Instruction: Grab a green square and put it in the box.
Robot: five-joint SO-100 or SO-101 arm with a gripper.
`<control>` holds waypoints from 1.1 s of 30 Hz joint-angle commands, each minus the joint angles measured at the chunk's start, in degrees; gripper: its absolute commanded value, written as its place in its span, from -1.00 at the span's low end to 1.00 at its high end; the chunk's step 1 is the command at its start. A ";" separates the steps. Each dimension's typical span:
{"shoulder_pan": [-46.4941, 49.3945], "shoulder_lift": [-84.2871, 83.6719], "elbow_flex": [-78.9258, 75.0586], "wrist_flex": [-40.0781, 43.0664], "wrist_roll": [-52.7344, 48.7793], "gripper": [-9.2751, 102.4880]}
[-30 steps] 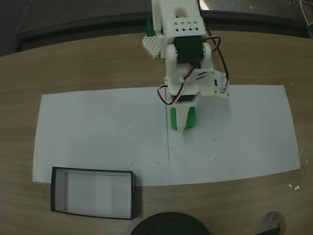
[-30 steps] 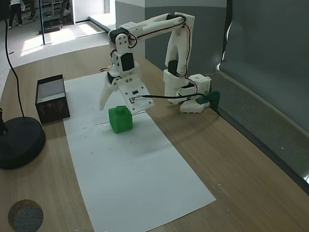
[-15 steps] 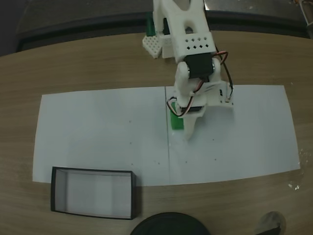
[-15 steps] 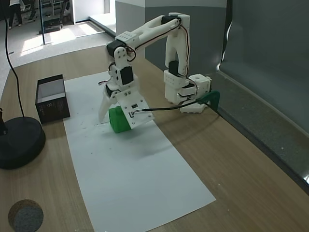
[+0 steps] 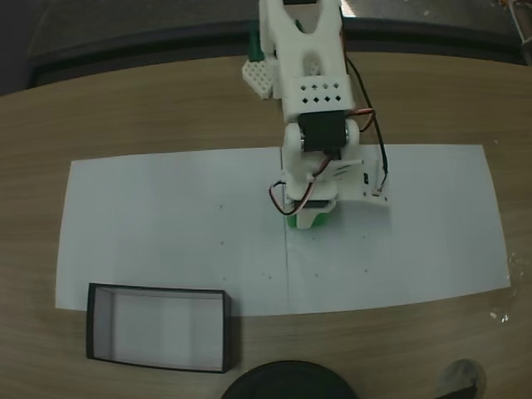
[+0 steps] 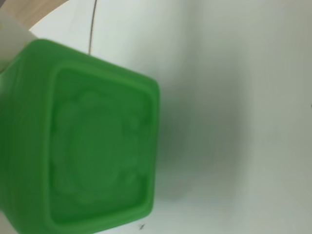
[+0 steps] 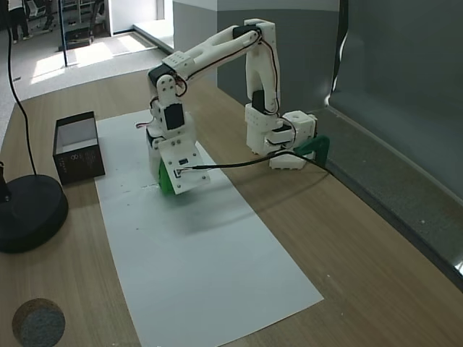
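One arm, one hand (image 5: 311,218), one green square (image 6: 83,141), one box (image 5: 158,327), catalogued by position relative to the white paper sheet (image 5: 166,224) on the tabletop (image 5: 150,108).

Green square: on the sheet, near its middle, just beside the thin dark line drawn across it. In a fixed view only a green sliver (image 5: 307,221) shows below the hand; in another a green corner (image 7: 166,181) shows at the hand's left side. In the wrist view it lies very close, with a white finger (image 6: 12,34) at its upper left corner.

Hand: lowered over the square, covering it from above. It is already clenched on the square.

Box: black walls, pale floor, straddling the sheet's lower left edge in a fixed view, well apart from the square; at the sheet's far left edge (image 7: 76,144) in another.

Step in hand, as judged: the grasp. The square is not yet in the box.

Next move, as judged: a straight lift off the sheet, then a carry across to the box.

Other item: round black base (image 7: 29,213), off the sheet, near the box.
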 commanded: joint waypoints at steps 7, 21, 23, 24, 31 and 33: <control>12.22 7.56 -44.65 5.01 -0.18 -0.57; 27.69 -30.06 -73.92 -6.77 0.35 -0.58; 27.60 -35.07 -77.61 -6.33 0.35 -0.58; 27.51 -37.27 -79.01 -6.33 0.35 -0.58; 27.42 -45.44 -83.58 -6.33 0.35 -0.47; 27.60 -45.70 -83.32 -6.24 0.35 -0.34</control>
